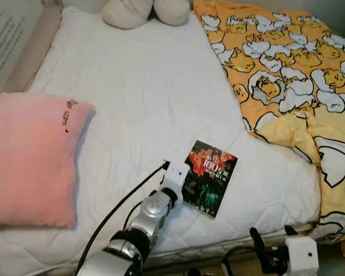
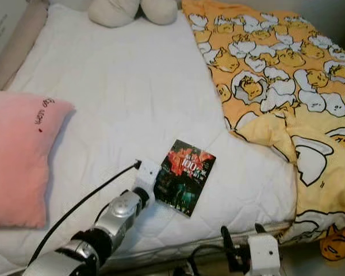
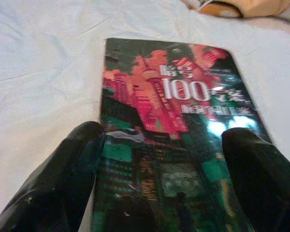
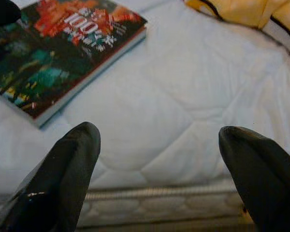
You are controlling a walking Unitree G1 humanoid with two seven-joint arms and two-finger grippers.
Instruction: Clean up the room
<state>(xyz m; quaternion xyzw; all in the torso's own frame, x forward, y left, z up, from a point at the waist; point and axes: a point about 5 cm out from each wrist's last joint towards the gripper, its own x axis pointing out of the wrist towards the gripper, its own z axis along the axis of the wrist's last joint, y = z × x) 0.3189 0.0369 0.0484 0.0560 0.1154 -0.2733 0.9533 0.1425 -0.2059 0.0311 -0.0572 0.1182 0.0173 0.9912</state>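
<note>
A dark book (image 1: 210, 177) with a red and green cover and white "100" lettering lies flat on the white mattress (image 1: 138, 86), close to the bed's near edge. My left gripper (image 3: 164, 137) is open over the book's near end, one black finger (image 3: 82, 145) at the book's side edge and the other over the cover. Seen from the head, that arm reaches up from the lower left and its white wrist (image 1: 175, 175) is right beside the book. My right gripper (image 4: 159, 135) is open and holds nothing. It hovers at the mattress's front edge (image 1: 273, 238), right of the book.
A pink pillow (image 1: 29, 158) lies on the left of the bed. A yellow patterned duvet (image 1: 287, 69) covers the right side and hangs over the corner. A cream plush toy (image 1: 144, 11) sits at the far end. A beige panel (image 1: 11, 34) runs along the left.
</note>
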